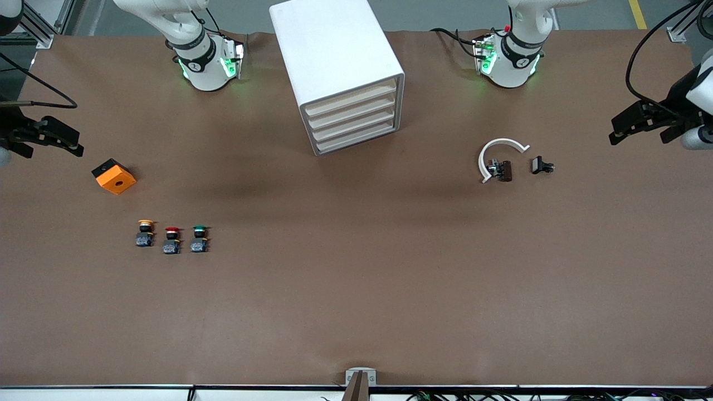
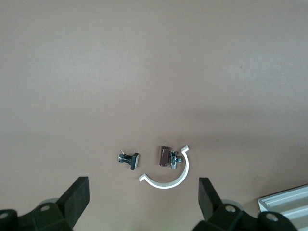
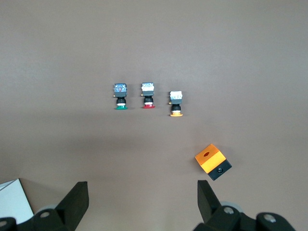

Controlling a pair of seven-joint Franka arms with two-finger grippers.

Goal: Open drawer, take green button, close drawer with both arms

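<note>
The cabinet (image 1: 340,72) stands mid-worktop, its bottom drawer (image 1: 356,139) shut. The left end effector (image 1: 640,120) and right end effector (image 1: 47,136) hang spread at opposite ends. The green button (image 1: 199,238) sits toward the right arm's end (nearer that arm).

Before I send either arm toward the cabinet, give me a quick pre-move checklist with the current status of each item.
1. Left gripper open, holding nothing, at the left arm's end of the table: ok.
2. Right gripper open, holding nothing, at the right arm's end: ok.
3. Lowest drawer of the cabinet shut, not yet opened: ok to start.
4. Green button on the table, end of a row beside the red button and yellow button: ok.
5. Drawer's contents: cannot tell.
6. White clip near the cabinet toward the left arm's end: ok.
</note>
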